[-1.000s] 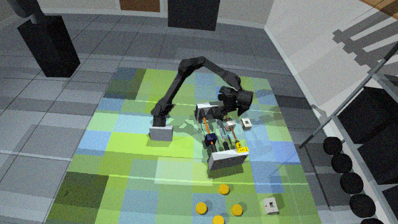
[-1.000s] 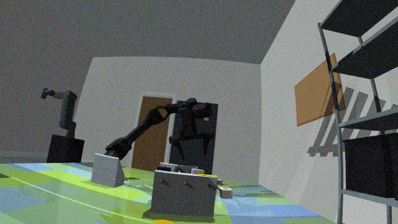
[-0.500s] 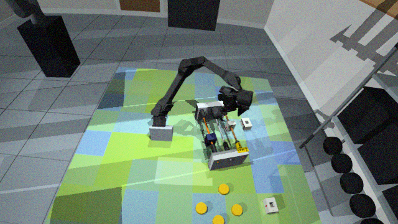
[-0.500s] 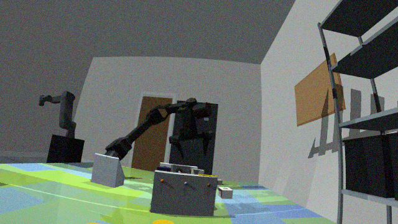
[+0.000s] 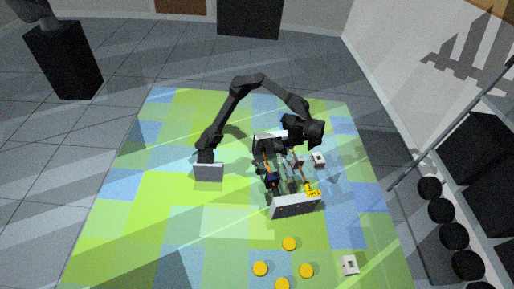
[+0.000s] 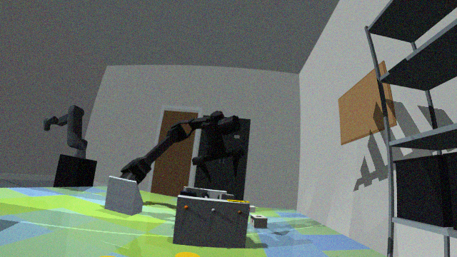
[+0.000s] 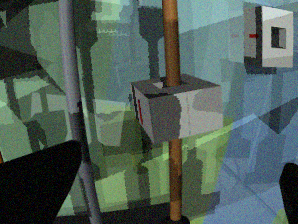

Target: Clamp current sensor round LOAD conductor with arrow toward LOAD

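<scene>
The light grey current sensor (image 5: 297,161) (image 7: 202,117) sits round the brown LOAD conductor (image 5: 302,175) (image 7: 175,187), partway along it. Its halves look closed together, with a thin seam on the side facing the wrist camera. A red mark shows on its left face; which way the arrow points cannot be told. The yellow LOAD marker (image 5: 313,193) (image 6: 238,201) is at the conductor's near end, by the front block. My gripper (image 6: 222,178) (image 7: 185,164) is open and empty, above the sensor and apart from it, with one finger on each side in the wrist view.
A grey conductor (image 7: 70,55) and an orange conductor (image 5: 266,161) with a dark blue block (image 5: 271,179) run beside it, between the front block (image 5: 295,208) and rear block (image 5: 271,135). White square-holed blocks (image 5: 318,160) (image 5: 350,265) and several yellow discs (image 5: 289,243) stand around.
</scene>
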You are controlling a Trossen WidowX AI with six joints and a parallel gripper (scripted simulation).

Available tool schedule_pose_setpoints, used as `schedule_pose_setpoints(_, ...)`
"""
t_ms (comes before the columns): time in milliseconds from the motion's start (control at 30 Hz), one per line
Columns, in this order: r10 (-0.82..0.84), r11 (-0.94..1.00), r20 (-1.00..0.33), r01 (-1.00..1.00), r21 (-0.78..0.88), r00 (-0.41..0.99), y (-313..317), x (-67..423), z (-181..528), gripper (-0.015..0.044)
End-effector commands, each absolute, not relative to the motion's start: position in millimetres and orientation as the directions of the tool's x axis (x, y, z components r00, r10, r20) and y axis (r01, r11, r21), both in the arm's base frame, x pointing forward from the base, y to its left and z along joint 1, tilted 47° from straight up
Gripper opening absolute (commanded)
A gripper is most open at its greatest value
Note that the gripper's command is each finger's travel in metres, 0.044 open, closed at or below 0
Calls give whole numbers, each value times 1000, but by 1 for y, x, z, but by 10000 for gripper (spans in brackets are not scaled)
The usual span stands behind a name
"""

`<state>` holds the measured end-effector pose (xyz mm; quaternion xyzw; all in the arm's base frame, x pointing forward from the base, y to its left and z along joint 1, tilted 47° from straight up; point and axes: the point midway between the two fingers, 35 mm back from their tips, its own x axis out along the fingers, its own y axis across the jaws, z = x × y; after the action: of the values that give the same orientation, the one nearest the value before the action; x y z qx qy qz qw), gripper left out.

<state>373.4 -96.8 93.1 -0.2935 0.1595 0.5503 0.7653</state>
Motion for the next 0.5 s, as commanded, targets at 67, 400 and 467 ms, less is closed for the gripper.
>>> schedule_pose_setpoints(67, 758, 651, -296, -699, 295, 581, -137, 333, 43, 440)
schedule_pose_setpoints(400, 671, 637, -141, -469, 611, 728, -155, 308, 27, 440)
schedule_pose_setpoints(467, 671, 637, -141, -469, 611, 728, -155, 308, 27, 440)
